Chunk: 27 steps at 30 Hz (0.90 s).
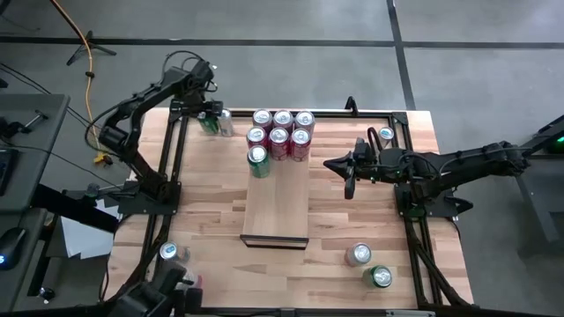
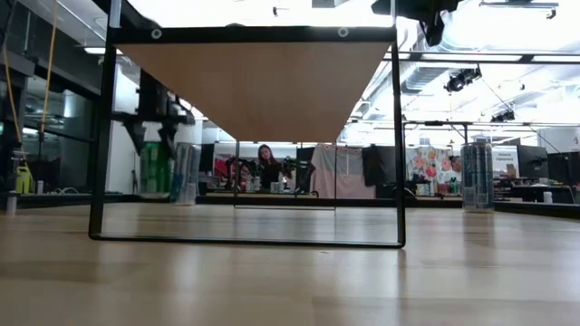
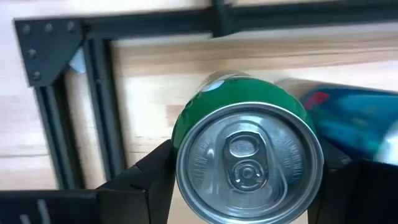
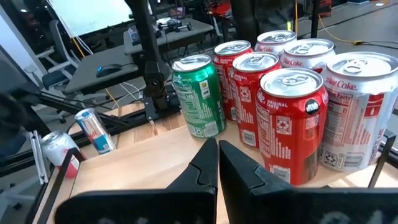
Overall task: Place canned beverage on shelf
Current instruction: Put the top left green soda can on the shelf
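Left gripper [image 3: 249,186] straddling a green can [image 3: 249,158] at the table's far left corner, well left of the shelf [image 1: 276,207].
Fingers [image 3: 146,180] flank the can's sides; whether they grip it cannot be told. Blue can [image 3: 348,121] just beside. Shelf's far end holds seven cans [image 1: 280,134]. Right gripper [image 1: 346,176], fingers together and empty, hangs just right of the shelf.

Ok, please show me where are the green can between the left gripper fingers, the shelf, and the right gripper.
green can [image 3: 249,163]: left wrist view, on its silver top lid.
shelf [image 1: 276,207]: high view, on the bare pale board.
right gripper [image 4: 217,158]: right wrist view, between its shut fingertips.
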Each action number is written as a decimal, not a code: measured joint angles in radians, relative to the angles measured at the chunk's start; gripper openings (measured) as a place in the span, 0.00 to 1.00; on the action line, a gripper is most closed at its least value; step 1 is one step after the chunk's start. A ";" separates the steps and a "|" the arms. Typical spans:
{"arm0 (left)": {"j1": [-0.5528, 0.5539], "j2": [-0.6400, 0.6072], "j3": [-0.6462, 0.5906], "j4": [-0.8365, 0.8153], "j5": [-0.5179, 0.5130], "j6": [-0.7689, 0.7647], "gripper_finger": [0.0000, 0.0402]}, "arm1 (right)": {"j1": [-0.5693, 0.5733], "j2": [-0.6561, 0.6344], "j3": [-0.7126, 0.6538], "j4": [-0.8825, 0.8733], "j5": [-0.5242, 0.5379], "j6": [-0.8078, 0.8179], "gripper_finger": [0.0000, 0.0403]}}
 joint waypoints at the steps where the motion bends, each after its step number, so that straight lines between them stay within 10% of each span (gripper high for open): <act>1: 0.000 -0.025 0.000 0.004 0.010 0.004 0.47 | 0.000 0.000 0.000 -0.005 0.000 0.001 0.00; 27: -0.153 -0.558 0.191 0.025 0.121 0.000 0.47 | 0.000 0.000 0.000 -0.008 0.000 0.049 0.00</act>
